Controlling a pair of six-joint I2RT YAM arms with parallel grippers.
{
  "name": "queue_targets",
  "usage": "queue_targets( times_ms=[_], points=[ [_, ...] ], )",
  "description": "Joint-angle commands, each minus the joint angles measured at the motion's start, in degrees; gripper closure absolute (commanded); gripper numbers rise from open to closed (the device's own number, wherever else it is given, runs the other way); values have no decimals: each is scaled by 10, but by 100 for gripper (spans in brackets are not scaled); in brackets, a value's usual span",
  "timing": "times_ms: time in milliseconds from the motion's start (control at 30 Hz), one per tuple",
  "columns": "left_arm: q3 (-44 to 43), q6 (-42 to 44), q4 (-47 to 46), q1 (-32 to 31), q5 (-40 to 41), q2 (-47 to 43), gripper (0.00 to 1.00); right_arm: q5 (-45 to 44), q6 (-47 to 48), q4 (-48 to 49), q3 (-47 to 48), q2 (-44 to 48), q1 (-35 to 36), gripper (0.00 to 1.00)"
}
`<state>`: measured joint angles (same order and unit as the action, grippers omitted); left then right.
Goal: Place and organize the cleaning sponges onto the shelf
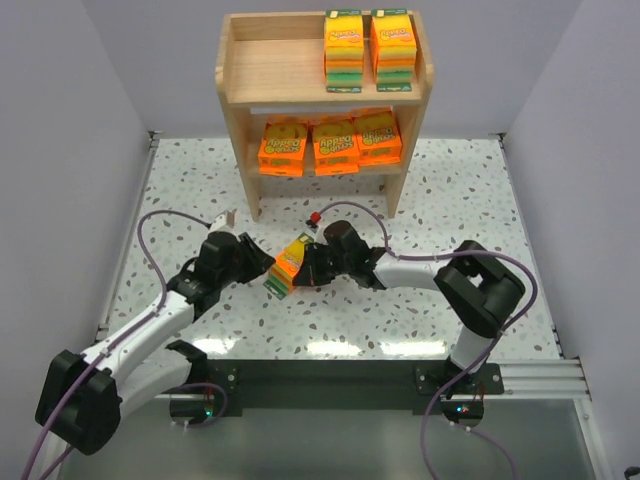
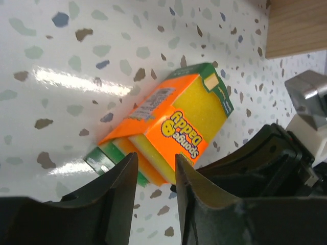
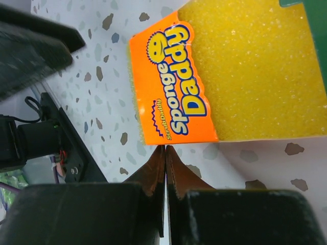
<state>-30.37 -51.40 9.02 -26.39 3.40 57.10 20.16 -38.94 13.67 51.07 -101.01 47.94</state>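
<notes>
the shelf (image 1: pixel 270 70) is pale bare wood, two tiers between side panels with a low rail along the back. its top tier holds two thick packs (image 1: pixel 343 50) standing side by side at the right end, each layered orange, yellow and green under an orange label. the lower tier holds three flat packs (image 1: pixel 336 145) in a row, all orange, leaning a little; the space behind them is in shadow and i cannot see into it.

the loose pack (image 1: pixel 290 264) lies on the speckled white desk (image 1: pixel 180 200) in front of the shelf, well clear of its feet, skewed to the shelf's front edge. it is a block of coarse, porous yellow sponge with green scouring layers, wrapped in a glossy orange card band printed "sponge daddy". the small print on the band's side is too fine to read, and its underside is hidden.

my left pincer (image 2: pixel 153 166) stands with its dark fingers apart at the pack's near end, gripping nothing that i can see. my right pincer (image 3: pixel 165 150) is pressed together, tips meeting just beside the edge of the orange band, holding nothing. from that wrist the pack is cut off by the frame, and whether the tips touch it i cannot tell.
</notes>
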Motion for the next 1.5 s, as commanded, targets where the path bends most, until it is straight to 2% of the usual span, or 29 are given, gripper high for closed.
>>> queue_targets(
  times_ms=[0, 133, 300, 400, 600, 767, 867, 1067, 1167, 1267, 1367, 1467],
  points=[
    [45, -48, -42, -2, -90, -21, 59, -7, 11, 1, -3, 39, -1, 100],
    [60, -68, -82, -4, -131, 9, 58, -8, 11, -4, 1, 35, -1, 100],
    [88, -114, -190, -6, -149, 11, 57, -12, 12, -4, -1, 32, -1, 100],
    [81, -117, -202, -9, -139, 26, 56, -12, 12, -4, 0, 31, -2, 100],
    [61, -99, -195, -9, -121, 140, 57, -8, 13, -8, 3, 29, -1, 100],
    [63, -92, -197, -9, -116, 185, 58, -12, 16, -17, -9, 45, -2, 100],
    [72, -93, -206, -9, -99, 194, 64, -7, 14, -24, -11, 63, -2, 100],
    [72, -83, -206, -9, -87, 223, 94, -20, 38, -86, -4, 153, -2, 100],
    [73, -81, -211, -8, -86, 231, 100, -38, 49, -120, 1, 199, -4, 100],
    [75, -75, -206, -8, -93, 219, 100, -64, 53, -151, 3, 243, -5, 100],
    [83, -77, -165, -8, -99, 156, 100, -93, 52, -179, 2, 296, -7, 100],
    [84, -91, -96, -9, -105, 38, 100, -151, 48, -219, 0, 360, -7, 100]
  ],
)
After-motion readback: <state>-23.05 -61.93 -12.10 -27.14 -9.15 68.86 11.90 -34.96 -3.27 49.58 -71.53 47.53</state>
